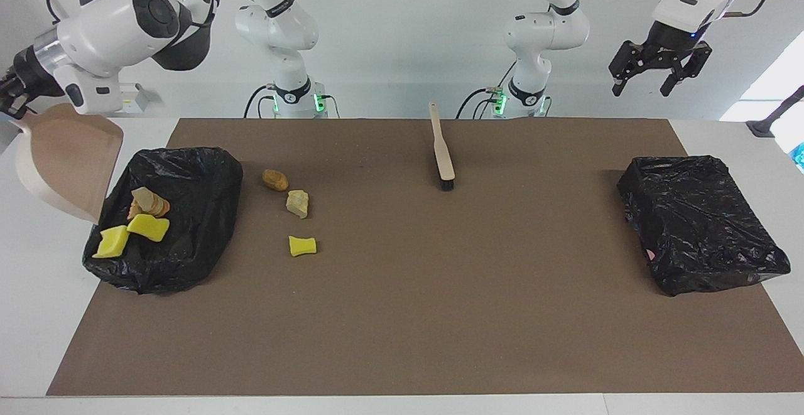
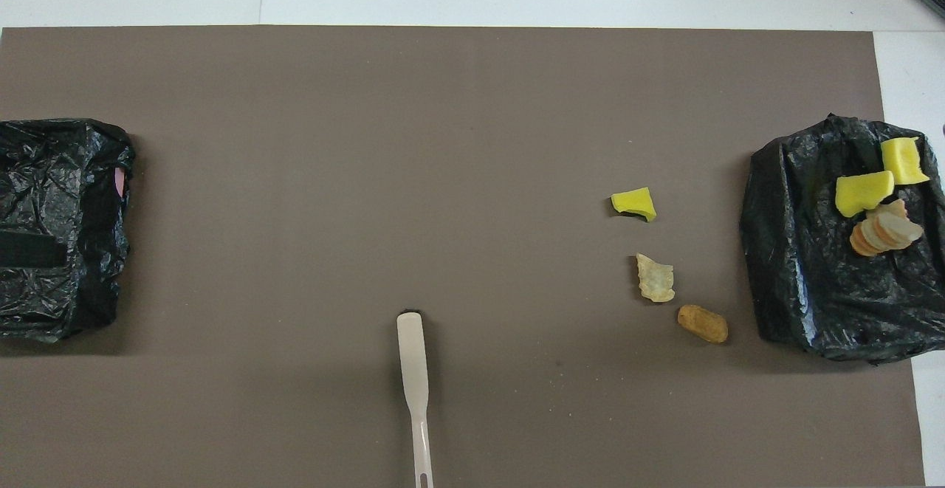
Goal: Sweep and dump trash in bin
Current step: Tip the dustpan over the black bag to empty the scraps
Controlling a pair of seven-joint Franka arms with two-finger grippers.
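Note:
My right gripper (image 1: 9,97) is shut on the handle of the beige dustpan (image 1: 69,164), which hangs steeply tilted and empty over the rim of the black-lined bin (image 1: 201,214) at the right arm's end. In that bin lie two yellow sponge pieces (image 1: 148,226) (image 2: 862,193) and a stack of bread-like chunks (image 1: 149,203) (image 2: 884,231). On the mat beside the bin rest an orange-tan chunk (image 1: 275,180), a pale rock-like lump (image 1: 298,203) and a yellow sponge piece (image 1: 302,245). My left gripper (image 1: 659,85) waits open, high over the left arm's end.
The beige brush (image 1: 443,151) (image 2: 413,370) lies on the brown mat (image 1: 440,289) near the robots, bristles pointing away from them. A second black-lined bin (image 1: 697,226) (image 2: 59,229) sits at the left arm's end.

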